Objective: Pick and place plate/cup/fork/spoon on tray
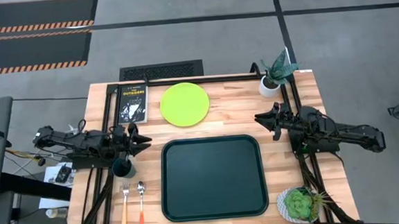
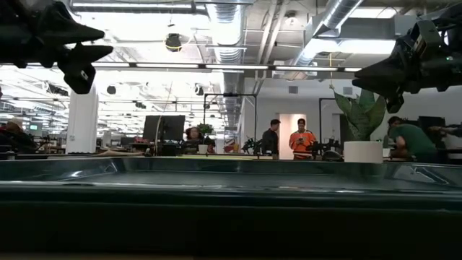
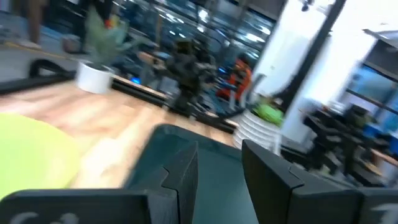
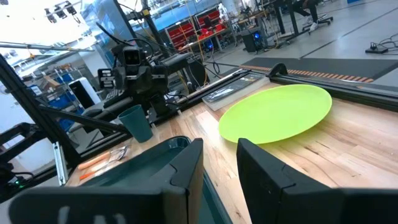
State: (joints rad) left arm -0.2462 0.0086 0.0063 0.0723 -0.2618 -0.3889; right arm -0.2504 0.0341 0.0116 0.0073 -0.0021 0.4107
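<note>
cup: just off the tray's left rim, near its far-left corner; upright, nothing in it visible
left gripper: almost over cup, tips a little toward the tray's far-left corner; fingers a little apart, holding nothing
key relation: cup sits just under and slightly tray-near of left gripper, so nearest pick by far; right arm well apart across the tray
plate: beyond the tray's far rim, left of its centre; flat on table, untouched
fork: left of tray, outermost; long axis parallel to tray's left rim, tines toward cup, handle toward near edge
spoon: between fork and tray's left rim; same axis, bowl toward cup
tray: centre of table, nothing on it yet
right gripper: just off the tray's far-right corner, raised; fingers slightly apart, empty; nearer plate than cup
counts: 1 plate, 1 cup, 1 fork, 1 spoon, 1 tray
task progress: judged not started, all four items off tray
other: book beyond tray's far-left corner, beside plate
</note>
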